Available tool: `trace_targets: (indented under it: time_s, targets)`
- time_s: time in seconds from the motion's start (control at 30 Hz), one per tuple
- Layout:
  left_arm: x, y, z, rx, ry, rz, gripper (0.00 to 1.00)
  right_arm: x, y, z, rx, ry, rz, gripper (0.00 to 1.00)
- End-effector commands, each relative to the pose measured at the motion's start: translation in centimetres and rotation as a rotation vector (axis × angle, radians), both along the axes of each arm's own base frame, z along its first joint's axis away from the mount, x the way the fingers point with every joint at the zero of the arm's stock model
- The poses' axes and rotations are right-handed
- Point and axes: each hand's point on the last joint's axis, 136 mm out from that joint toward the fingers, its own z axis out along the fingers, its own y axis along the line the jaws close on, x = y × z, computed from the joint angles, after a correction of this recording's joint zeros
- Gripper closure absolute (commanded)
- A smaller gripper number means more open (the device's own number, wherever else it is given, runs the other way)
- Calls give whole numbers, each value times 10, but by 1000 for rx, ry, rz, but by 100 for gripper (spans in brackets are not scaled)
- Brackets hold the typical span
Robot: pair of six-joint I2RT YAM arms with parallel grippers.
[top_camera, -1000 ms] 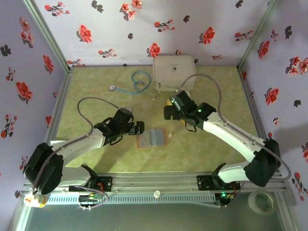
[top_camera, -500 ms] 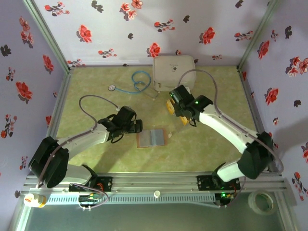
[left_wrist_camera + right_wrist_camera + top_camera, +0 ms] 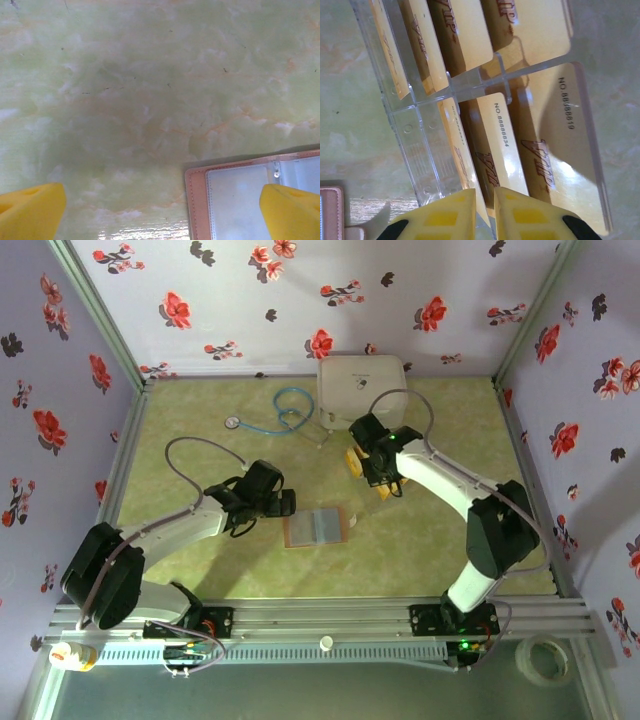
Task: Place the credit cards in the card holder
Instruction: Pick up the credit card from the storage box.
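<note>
Credit cards stood leaning in the slots of a clear rack near the white case, well apart from the card holder lying open at mid-table. Your right gripper was drawn narrow over the cards with none gripped yet, so you needed to grip one card's edge, lift straight along the slot and take only that card. Your right wrist view showed those fingers over the cards, while the left wrist view showed your left gripper spread wide and empty over the holder's left edge

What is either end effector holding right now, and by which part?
The right end effector holds nothing yet, its fingers part open over the credit cards in the clear rack; the left end effector holds nothing.
</note>
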Motion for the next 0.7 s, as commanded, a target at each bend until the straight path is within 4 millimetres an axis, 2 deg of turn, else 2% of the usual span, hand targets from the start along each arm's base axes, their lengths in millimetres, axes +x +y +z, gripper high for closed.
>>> trace_targets:
  time_s: [0.0, 0.5, 0.67]
  targets:
    - [0, 4, 0, 2, -6, -2, 0, 4, 1, -3, -13, 20, 9, 84]
    - [-1, 9, -6, 6, 2, 4, 0, 7, 4, -26, -35, 69, 22, 85]
    - [-1, 9, -8, 8, 6, 5, 0, 8, 5, -25, -27, 67, 22, 87]
